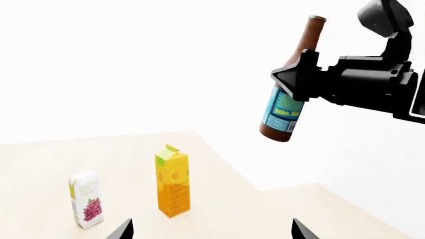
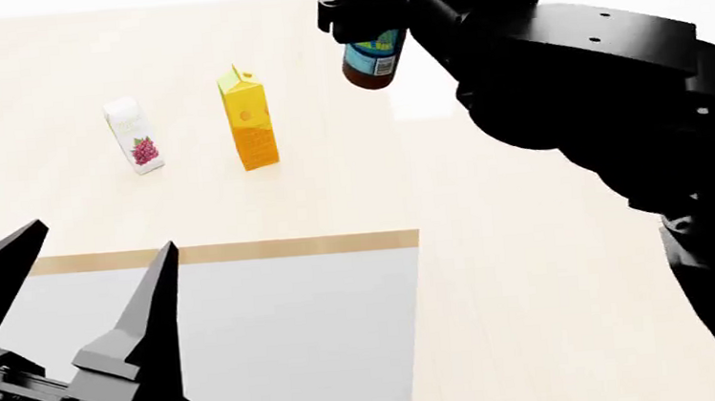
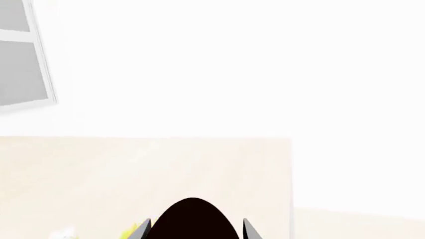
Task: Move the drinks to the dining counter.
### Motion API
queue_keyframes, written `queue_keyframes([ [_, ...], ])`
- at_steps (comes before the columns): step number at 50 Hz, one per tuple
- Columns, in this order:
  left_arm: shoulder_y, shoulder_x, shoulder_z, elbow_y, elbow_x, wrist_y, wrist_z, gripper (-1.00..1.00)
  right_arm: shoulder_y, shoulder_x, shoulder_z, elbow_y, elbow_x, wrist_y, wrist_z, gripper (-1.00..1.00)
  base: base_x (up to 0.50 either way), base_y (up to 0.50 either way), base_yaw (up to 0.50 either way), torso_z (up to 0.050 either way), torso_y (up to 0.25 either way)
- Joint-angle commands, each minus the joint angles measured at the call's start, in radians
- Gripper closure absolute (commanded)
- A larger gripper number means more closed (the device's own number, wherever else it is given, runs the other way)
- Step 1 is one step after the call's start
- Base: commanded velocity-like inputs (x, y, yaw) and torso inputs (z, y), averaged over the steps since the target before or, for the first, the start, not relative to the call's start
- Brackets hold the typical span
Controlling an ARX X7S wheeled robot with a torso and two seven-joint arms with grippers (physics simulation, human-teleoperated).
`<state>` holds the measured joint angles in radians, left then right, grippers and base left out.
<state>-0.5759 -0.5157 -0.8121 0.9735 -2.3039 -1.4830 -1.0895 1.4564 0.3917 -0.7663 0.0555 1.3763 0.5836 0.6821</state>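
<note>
Two drinks stand upright on the cream dining counter [image 2: 42, 82]: a small white carton with a berry picture [image 2: 135, 137] [image 1: 85, 205] and, to its right, a taller yellow-orange carton [image 2: 249, 118] [image 1: 173, 181]. My right gripper [image 2: 366, 16] [image 1: 299, 79] is shut on the brown bottle with a blue label [image 2: 372, 58] [image 1: 285, 99]. It holds the bottle tilted in the air by the counter's right edge. In the right wrist view the bottle [image 3: 192, 219] shows as a dark shape filling my right gripper [image 3: 194, 228]. My left gripper [image 2: 101, 238] [image 1: 211, 226] hangs open and empty in front of the counter.
The counter's front has a thin wood edge band [image 2: 221, 252] over a plain grey side [image 2: 254, 343]. Pale wood floor [image 2: 530, 273] lies to the right of the counter. My right arm [image 2: 603, 66] reaches across the upper right. A grey-panelled white frame [image 3: 23, 55] is in the right wrist view.
</note>
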Motion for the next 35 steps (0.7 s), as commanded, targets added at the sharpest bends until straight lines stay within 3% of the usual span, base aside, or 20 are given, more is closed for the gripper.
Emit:
queue_keyframes([
  [1,0.013,0.018,-0.020,-0.002,0.016,-0.023,0.026,-1.00,0.036,-0.082,-0.018,0.182,-0.075,-0.032,-0.123,1.00,0.00,0.00,0.00,0.000,0.000],
  [35,0.041,0.024,-0.047,0.009,0.067,-0.023,0.096,-1.00,0.014,-0.115,-0.067,0.242,-0.062,0.011,-0.166,1.00,0.00,0.00,0.00,0.000,0.000],
])
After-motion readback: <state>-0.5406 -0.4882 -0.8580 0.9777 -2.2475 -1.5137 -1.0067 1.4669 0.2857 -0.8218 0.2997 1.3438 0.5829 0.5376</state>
